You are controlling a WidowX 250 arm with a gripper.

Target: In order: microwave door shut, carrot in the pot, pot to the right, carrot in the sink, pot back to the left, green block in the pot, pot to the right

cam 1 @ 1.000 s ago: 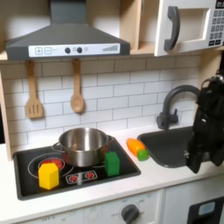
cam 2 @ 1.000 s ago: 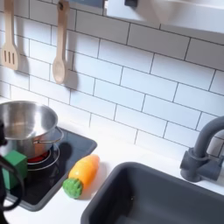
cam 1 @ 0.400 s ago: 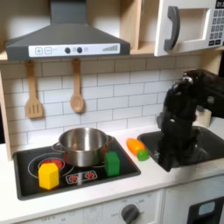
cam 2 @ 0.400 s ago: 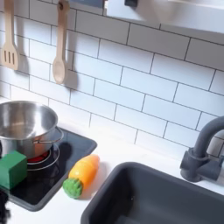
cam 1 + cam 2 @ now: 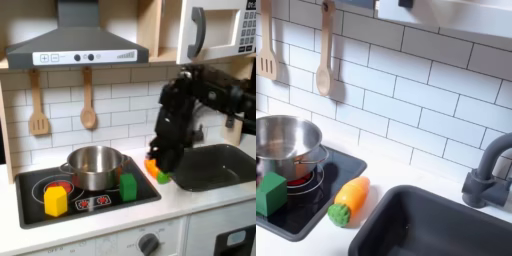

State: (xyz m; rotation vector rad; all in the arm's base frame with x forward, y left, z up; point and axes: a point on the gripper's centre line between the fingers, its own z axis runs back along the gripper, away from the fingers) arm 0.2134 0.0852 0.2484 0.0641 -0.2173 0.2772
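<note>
Gripper [image 5: 163, 165] moved left, now in front of carrot [image 5: 154, 169] | pot [image 5: 95, 165] unmoved

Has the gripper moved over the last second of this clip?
Yes. In the first exterior view the gripper has swung left, from in front of the sink to in front of the carrot.

Labels on the range hood and microwave keypad, mostly too blurry to read.

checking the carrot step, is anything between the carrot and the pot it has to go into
Nothing visible does. The carrot lies on the white counter between the stovetop and the sink; only bare stovetop edge separates it from the pot. The green block sits nearer the camera, off that line.
</note>
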